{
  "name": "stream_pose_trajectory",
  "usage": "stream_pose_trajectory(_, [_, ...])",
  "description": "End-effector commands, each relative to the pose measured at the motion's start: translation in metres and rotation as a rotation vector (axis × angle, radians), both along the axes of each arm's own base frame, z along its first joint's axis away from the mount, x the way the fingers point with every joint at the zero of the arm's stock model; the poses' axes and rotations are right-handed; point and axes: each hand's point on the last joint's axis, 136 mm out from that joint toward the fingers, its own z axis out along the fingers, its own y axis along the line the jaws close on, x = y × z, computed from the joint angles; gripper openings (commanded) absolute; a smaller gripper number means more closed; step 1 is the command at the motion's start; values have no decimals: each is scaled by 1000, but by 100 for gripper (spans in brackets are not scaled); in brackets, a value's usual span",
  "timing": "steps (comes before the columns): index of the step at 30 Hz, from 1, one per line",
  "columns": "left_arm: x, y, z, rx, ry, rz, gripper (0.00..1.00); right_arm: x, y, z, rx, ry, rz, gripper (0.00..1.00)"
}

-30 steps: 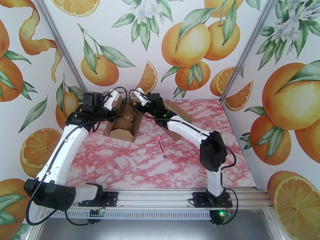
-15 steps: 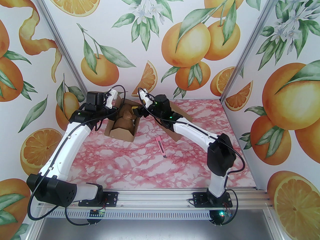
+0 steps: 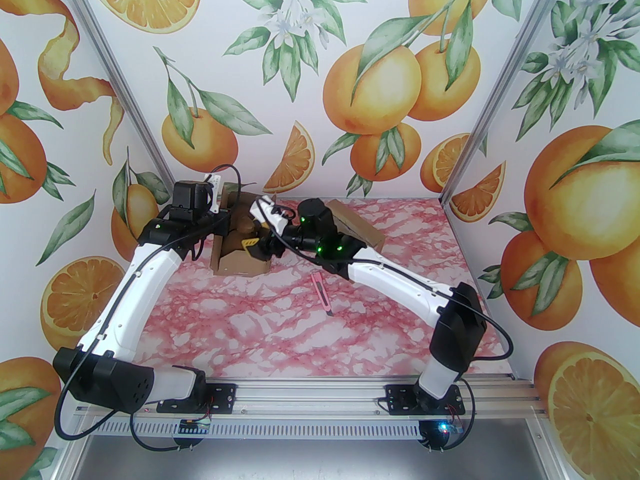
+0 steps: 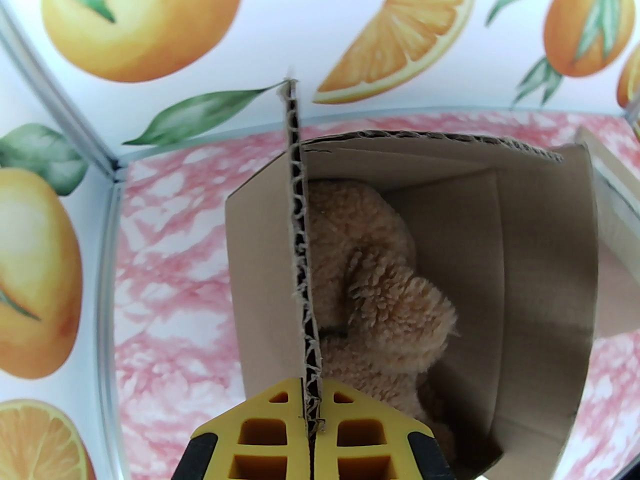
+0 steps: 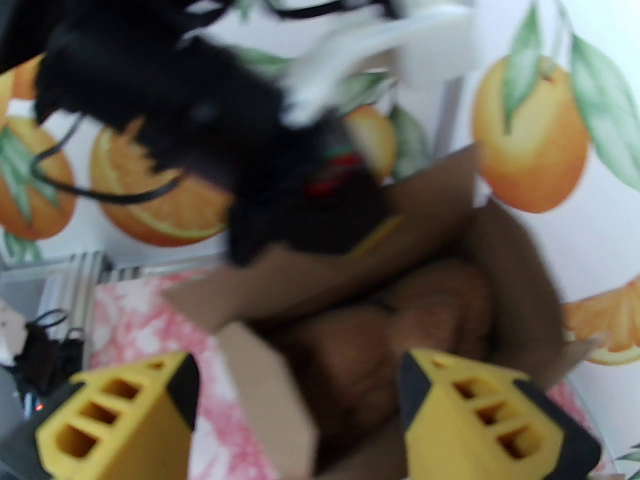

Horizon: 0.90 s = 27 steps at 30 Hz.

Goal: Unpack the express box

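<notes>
Status: express box (image 3: 239, 264) sits at the far left of the surface (image 3: 300, 338), close to the back wall, top open, flaps up. The left gripper (image 4: 311, 408) is clamped on the corrugated edge of one upright flap (image 4: 299, 228), pads tight on either side of the board, which reads as bracing the box. The right gripper (image 5: 297, 383) is spread wide with nothing in it, poised over the opening from the right. That wrist view is blurred, so I can't tell its height above the contents. Inside is a tan plush toy (image 4: 380, 288) with a fuzzy pile; it fills most of the cavity and presses against the walls. Handling guess: light, soft, compressible, no fragile parts visible. The fur should give decent friction, so slip isn't the main worry. Jaws will sink in before they bite, so close well down on a bulky part, not on loose pile. Best candidate is the rounded lump nearest the top; head or limb, can't tell which. With that snug fit the box will likely want to lift with the toy. The flap hold has to resist that, and cardboard can bend or tear at the pinch, so pull straight up along the walls. A pink utility knife (image 3: 322, 294) lies mid-surface, well apart from the box. Another piece of cardboard (image 3: 357, 228) lies behind the right arm. Step in hand, as I read it: reach in for the toy; nothing is out yet.
</notes>
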Motion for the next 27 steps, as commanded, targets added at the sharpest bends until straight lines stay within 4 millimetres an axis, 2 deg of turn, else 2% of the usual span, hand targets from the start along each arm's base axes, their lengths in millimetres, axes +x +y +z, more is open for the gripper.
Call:
stream_pose_trajectory(1, [4,-1,51,-62,-161,35,0,-15,11,-29,-124,-17,58,70])
stream_pose_trajectory(8, [-4,1,59,-75,-195,45,0,-2,16,-63,-275,-54,-36,72])
stream_pose_trajectory(9, [-5,2,60,-83,-200,48,0,-3,17,-75,-328,-70,-41,72])
stream_pose_trajectory(10, [-5,1,62,-95,-208,50,0,-2,21,-72,-350,-102,-54,73])
stream_pose_trajectory(13, [-6,-2,66,-131,-227,50,0,1,25,-81,-398,-122,-70,74])
stream_pose_trajectory(17, [-8,-2,68,-150,-237,56,0,10,25,-83,-407,-130,-124,74])
stream_pose_trajectory(21, [-9,0,70,-162,-252,73,0,3,27,-82,-406,-143,-102,74])
stream_pose_trajectory(27, [-6,4,76,-175,-275,102,0,-18,30,-77,-385,-170,-36,73])
